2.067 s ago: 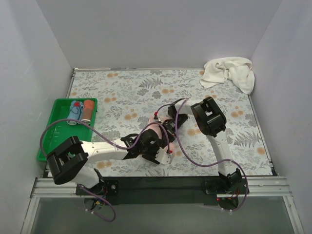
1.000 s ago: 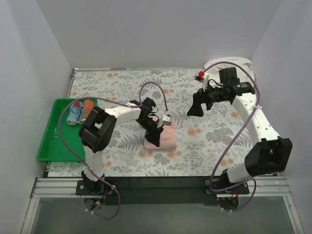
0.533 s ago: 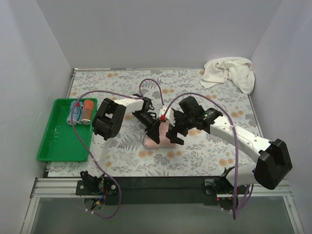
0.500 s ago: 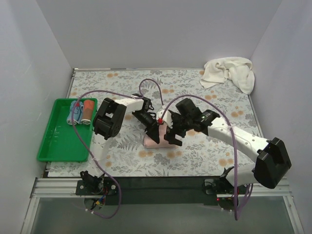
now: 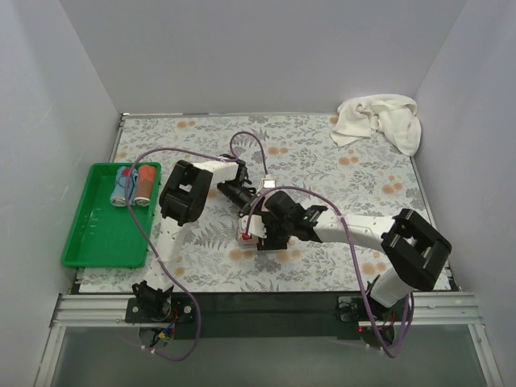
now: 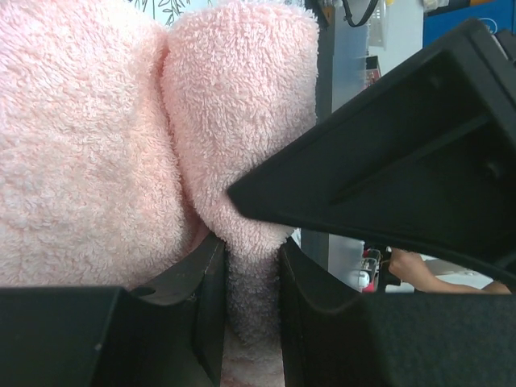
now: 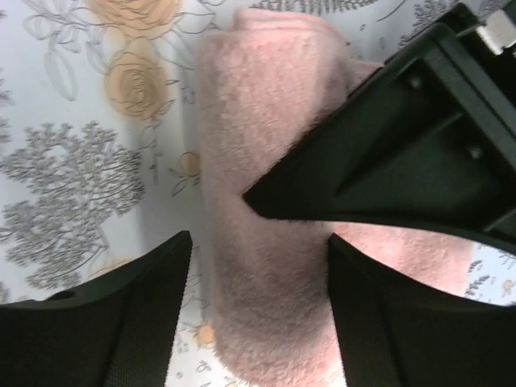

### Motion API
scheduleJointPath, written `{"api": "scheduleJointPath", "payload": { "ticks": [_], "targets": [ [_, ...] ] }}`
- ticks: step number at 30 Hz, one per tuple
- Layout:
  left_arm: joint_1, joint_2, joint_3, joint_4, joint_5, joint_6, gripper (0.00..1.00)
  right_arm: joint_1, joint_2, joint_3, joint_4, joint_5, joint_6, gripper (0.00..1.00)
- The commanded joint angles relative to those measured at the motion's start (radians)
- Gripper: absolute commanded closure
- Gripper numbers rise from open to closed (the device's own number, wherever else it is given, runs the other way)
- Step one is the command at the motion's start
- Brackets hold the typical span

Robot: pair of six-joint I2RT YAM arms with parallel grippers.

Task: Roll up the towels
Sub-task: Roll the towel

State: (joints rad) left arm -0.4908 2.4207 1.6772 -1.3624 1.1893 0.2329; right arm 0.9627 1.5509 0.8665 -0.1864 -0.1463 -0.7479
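The salmon-pink towel point(image 6: 81, 145) lies rolled up on the flowered table point(image 5: 201, 145), almost hidden under both grippers in the top view. My left gripper point(image 6: 251, 318) is shut on a fold of it. My right gripper point(image 7: 258, 322) is open and straddles the roll point(image 7: 266, 161). Its left finger point(image 7: 121, 322) stands a little off the cloth, and its right finger point(image 7: 395, 322) is against it. In the top view the left gripper point(image 5: 250, 211) and right gripper point(image 5: 264, 234) meet near the table's middle. The cream-white towel point(image 5: 379, 121) lies crumpled at the back right corner.
A green tray point(image 5: 101, 234) sits at the table's left edge, with blue and orange rolled items point(image 5: 133, 185) at its far end. White walls close in the table on three sides. Purple cables loop over both arms.
My right arm has swung from the back right to the pink towel, and its jaws have opened and are now closing around the roll. The left gripper has closed on the towel and shifted slightly.
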Motion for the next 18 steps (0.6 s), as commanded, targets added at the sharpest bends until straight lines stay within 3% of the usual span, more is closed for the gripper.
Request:
{"api": "scheduleJointPath", "payload": {
  "ticks": [1, 2, 3, 5, 6, 13, 14, 18],
  "targets": [
    [0.012, 0.075, -0.047, 0.164, -0.327, 0.094, 0.91, 0.007, 0.041, -0.037, 0.061, -0.007, -0.011, 0.43],
    [0.012, 0.068, -0.051, 0.169, -0.323, 0.092, 0.90, 0.007, 0.060, -0.043, 0.059, -0.010, -0.011, 0.48],
    [0.014, 0.052, -0.056, 0.174, -0.323, 0.091, 0.87, 0.007, 0.063, -0.049, 0.054, -0.018, -0.008, 0.63],
    [0.017, 0.029, -0.077, 0.200, -0.332, 0.066, 0.82, 0.005, 0.060, -0.057, 0.042, -0.056, -0.005, 0.81],
    [0.024, -0.001, -0.085, 0.212, -0.335, 0.059, 0.77, 0.005, 0.057, -0.057, 0.016, -0.070, -0.002, 0.98],
    [0.095, -0.144, -0.079, 0.232, -0.373, 0.019, 0.56, -0.002, 0.101, 0.026, -0.211, -0.209, -0.008, 0.99],
    [0.109, -0.161, -0.057, 0.227, -0.370, 0.020, 0.34, -0.010, 0.121, 0.040, -0.237, -0.249, -0.010, 0.99],
    [0.200, -0.235, -0.002, 0.217, -0.369, 0.036, 0.32, -0.047, 0.155, 0.098, -0.347, -0.344, 0.010, 0.99]
  ]
}}
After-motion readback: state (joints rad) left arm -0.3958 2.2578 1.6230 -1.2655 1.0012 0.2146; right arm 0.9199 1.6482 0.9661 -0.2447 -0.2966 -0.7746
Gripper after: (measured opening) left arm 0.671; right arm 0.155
